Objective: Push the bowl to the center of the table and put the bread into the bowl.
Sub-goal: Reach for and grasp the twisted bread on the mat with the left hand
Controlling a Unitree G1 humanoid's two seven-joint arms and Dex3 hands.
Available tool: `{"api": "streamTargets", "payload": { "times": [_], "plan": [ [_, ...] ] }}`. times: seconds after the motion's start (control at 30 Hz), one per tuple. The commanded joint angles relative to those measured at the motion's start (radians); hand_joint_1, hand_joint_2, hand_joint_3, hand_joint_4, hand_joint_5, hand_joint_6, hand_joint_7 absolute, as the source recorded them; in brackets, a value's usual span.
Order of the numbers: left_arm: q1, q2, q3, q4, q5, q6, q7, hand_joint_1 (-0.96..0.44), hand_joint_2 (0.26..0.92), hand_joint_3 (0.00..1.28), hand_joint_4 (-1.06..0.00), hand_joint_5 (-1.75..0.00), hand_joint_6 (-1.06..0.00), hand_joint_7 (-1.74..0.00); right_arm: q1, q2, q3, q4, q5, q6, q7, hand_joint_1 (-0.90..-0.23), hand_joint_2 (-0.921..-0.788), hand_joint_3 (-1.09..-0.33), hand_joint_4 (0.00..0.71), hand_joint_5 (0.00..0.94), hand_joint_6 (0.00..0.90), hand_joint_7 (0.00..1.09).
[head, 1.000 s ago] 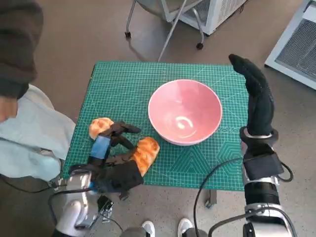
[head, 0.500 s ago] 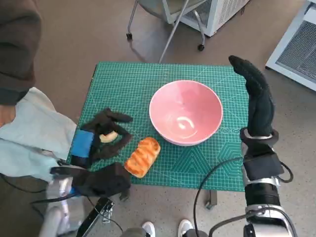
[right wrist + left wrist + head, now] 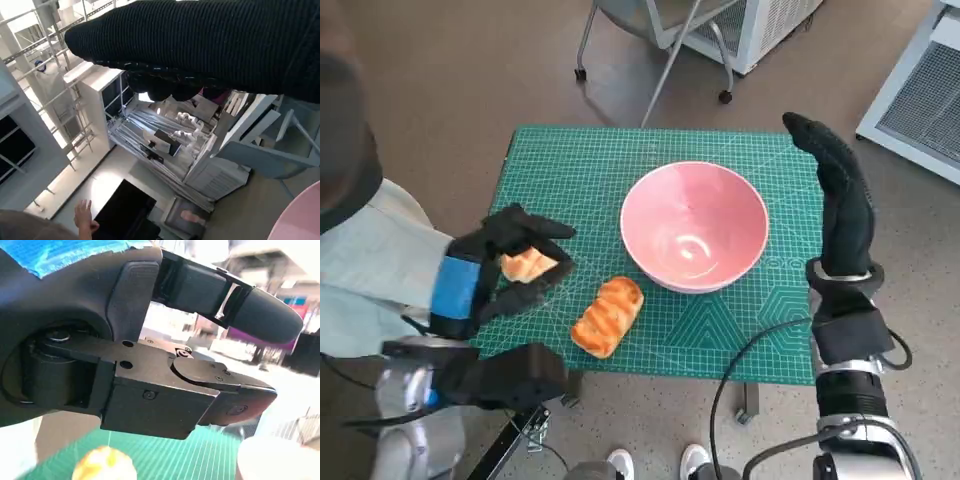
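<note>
left hand [image 3: 490, 272]: fingers spread, above small bun [image 3: 527, 265] | bread loaf [image 3: 608, 316]: just bowl-ward, long axis diagonal | pink bowl [image 3: 694, 226] central | right hand [image 3: 840, 200]: straight, empty, farther

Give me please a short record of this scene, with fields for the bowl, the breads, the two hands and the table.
bowl: pink bowl, empty, near the middle of the mat
breads: long loaf on the mat, beside the bowl; small bread under the left hand
left hand: left hand above the small bread, holding nothing
right hand: right hand at the mat's right edge, holding nothing
table: green cutting mat covers it
</note>
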Motion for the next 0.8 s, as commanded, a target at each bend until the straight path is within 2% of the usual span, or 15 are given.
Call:
{"api": "streamTargets", "payload": {
  "times": [0.03, 0.07, 0.1, 0.17, 0.2, 0.27, 0.37, 0.5, 0.67, 0.8],
  "plan": [
    [-0.002, 0.131, 0.063, 0.002, -0.221, -0.139, -0.146, 0.00, 0.856, 0.11, -0.73, -1.16, -0.78, -0.97, 0.030, 0.007, 0.004, -0.011, -0.018, 0.022, -0.004, -0.607, -0.921, -0.771, 0.345, 0.006, 0.073, 0.80],
    [-0.011, 0.198, 0.080, 0.051, -0.331, -0.228, -0.219, 0.00, 0.879, 0.11, -0.66, -1.20, -0.73, -1.04, 0.030, 0.006, 0.003, -0.011, -0.017, 0.022, -0.003, -0.606, -0.921, -0.771, 0.345, 0.006, 0.073, 0.80],
    [-0.017, 0.246, 0.091, 0.086, -0.408, -0.293, -0.269, 0.03, 0.863, 0.10, -0.58, -1.09, -0.66, -0.97, 0.031, 0.006, 0.003, -0.011, -0.017, 0.022, -0.002, -0.603, -0.921, -0.772, 0.345, 0.005, 0.072, 0.80],
    [-0.054, 0.359, 0.082, 0.196, -0.509, -0.486, -0.339, 0.09, 0.817, 0.08, -0.44, -0.61, -0.54, -0.64, 0.032, 0.005, 0.002, -0.012, -0.017, 0.023, -0.001, -0.594, -0.921, -0.774, 0.346, 0.005, 0.071, 0.81],
    [-0.077, 0.411, 0.066, 0.245, -0.504, -0.589, -0.334, 0.09, 0.796, 0.06, -0.41, -0.43, -0.51, -0.51, 0.033, 0.004, 0.001, -0.013, -0.017, 0.023, 0.000, -0.590, -0.921, -0.775, 0.346, 0.005, 0.069, 0.81],
    [-0.111, 0.476, 0.039, 0.318, -0.480, -0.739, -0.311, 0.08, 0.768, 0.04, -0.38, -0.27, -0.48, -0.39, 0.034, 0.001, 0.000, -0.016, -0.016, 0.023, 0.001, -0.587, -0.921, -0.775, 0.346, 0.005, 0.068, 0.81],
    [-0.156, 0.530, 0.001, 0.412, -0.437, -0.911, -0.269, -0.02, 0.734, 0.01, -0.35, -0.14, -0.45, -0.30, 0.033, -0.003, -0.002, -0.014, -0.016, 0.024, 0.002, -0.590, -0.921, -0.774, 0.346, 0.005, 0.067, 0.81],
    [-0.246, 0.588, -0.055, 0.536, -0.277, -1.126, -0.159, -0.17, 0.730, 0.01, -0.33, -0.07, -0.40, -0.25, 0.032, -0.009, -0.004, -0.021, -0.011, 0.028, 0.007, -0.574, -0.921, -0.772, 0.346, 0.005, 0.066, 0.80],
    [-0.346, 0.583, -0.102, 0.646, -0.193, -1.248, -0.117, -0.27, 0.751, 0.01, -0.30, -0.03, -0.30, -0.22, 0.030, -0.012, -0.005, -0.017, -0.008, 0.027, 0.011, -0.568, -0.921, -0.771, 0.346, 0.005, 0.069, 0.80],
    [-0.422, 0.568, -0.137, 0.711, -0.154, -1.315, -0.112, -0.29, 0.777, 0.00, -0.30, -0.01, -0.22, -0.33, 0.029, -0.014, -0.005, -0.014, -0.012, 0.026, 0.008, -0.574, -0.921, -0.768, 0.347, 0.005, 0.073, 0.79]
  ]
}}
